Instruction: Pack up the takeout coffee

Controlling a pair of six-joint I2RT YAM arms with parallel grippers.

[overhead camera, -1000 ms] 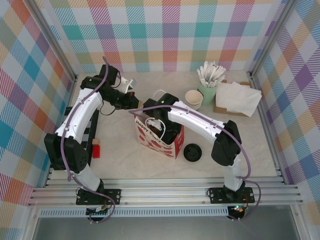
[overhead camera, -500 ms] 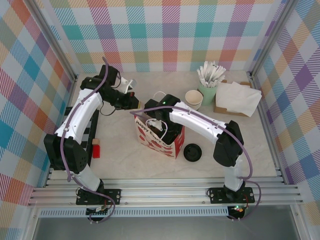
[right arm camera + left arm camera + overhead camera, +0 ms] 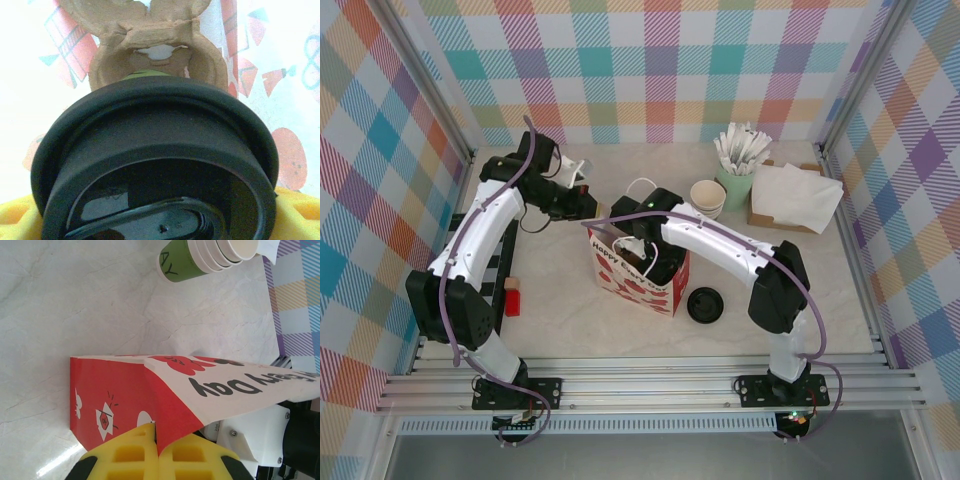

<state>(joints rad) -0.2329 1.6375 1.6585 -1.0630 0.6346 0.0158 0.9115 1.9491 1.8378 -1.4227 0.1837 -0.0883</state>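
The takeout coffee (image 3: pixel 155 130) shows its black lid close up in the right wrist view, with a sliver of green cup (image 3: pixel 150 73) beyond it. My right gripper (image 3: pixel 160 220) is shut on it, with yellow fingertips (image 3: pixel 300 210) on either side of the lid. It holds the coffee down inside the red and white paper bag (image 3: pixel 638 270), over a brown cardboard cup holder (image 3: pixel 150 40). My left gripper (image 3: pixel 157 432) is shut on the bag's top edge (image 3: pixel 200 405) and holds it open at the bag's far left corner (image 3: pixel 588 210).
A stack of lidless green cups (image 3: pixel 708 197) stands behind the bag. A green cup of wrapped utensils (image 3: pixel 738 170) and a box of napkins (image 3: pixel 790 198) are at the back right. A loose black lid (image 3: pixel 705 304) lies right of the bag. A small red block (image 3: pixel 512 298) sits at the left.
My right arm has shifted a little over the bag, its elbow moving slightly right. The left arm and the bag have stayed put.
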